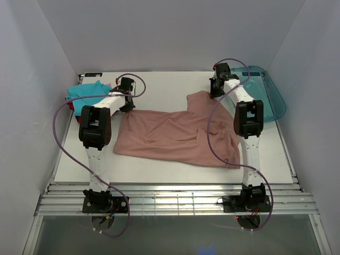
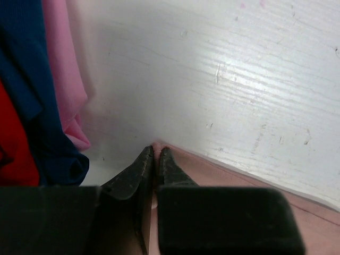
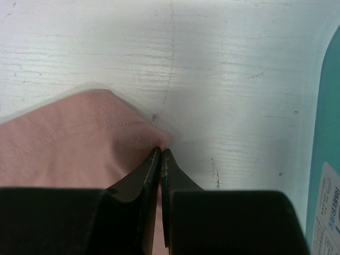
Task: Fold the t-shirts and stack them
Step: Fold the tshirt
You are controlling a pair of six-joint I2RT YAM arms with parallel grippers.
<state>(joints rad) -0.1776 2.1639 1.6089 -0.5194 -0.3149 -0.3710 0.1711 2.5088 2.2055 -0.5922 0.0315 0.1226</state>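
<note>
A large dusty-pink t-shirt [image 1: 175, 135] lies spread across the middle of the white table. My left gripper [image 1: 127, 106] is shut on its far left corner; pink cloth shows between the jaws in the left wrist view [image 2: 157, 151]. My right gripper [image 1: 214, 94] is shut on the shirt's far right corner, a stitched hem [image 3: 95, 133] bunched at my fingertips [image 3: 160, 155]. Folded teal [image 1: 85, 91], red [image 1: 71, 105] and dark-blue shirts sit stacked at the far left; red [image 2: 13, 143], dark blue [image 2: 32, 79] and a lighter pink cloth [image 2: 66, 79] show in the left wrist view.
A translucent blue-green plastic tray [image 1: 268, 93] sits at the far right edge; its rim shows in the right wrist view [image 3: 325, 133]. Grey walls enclose the table on three sides. Purple cables loop from both arms.
</note>
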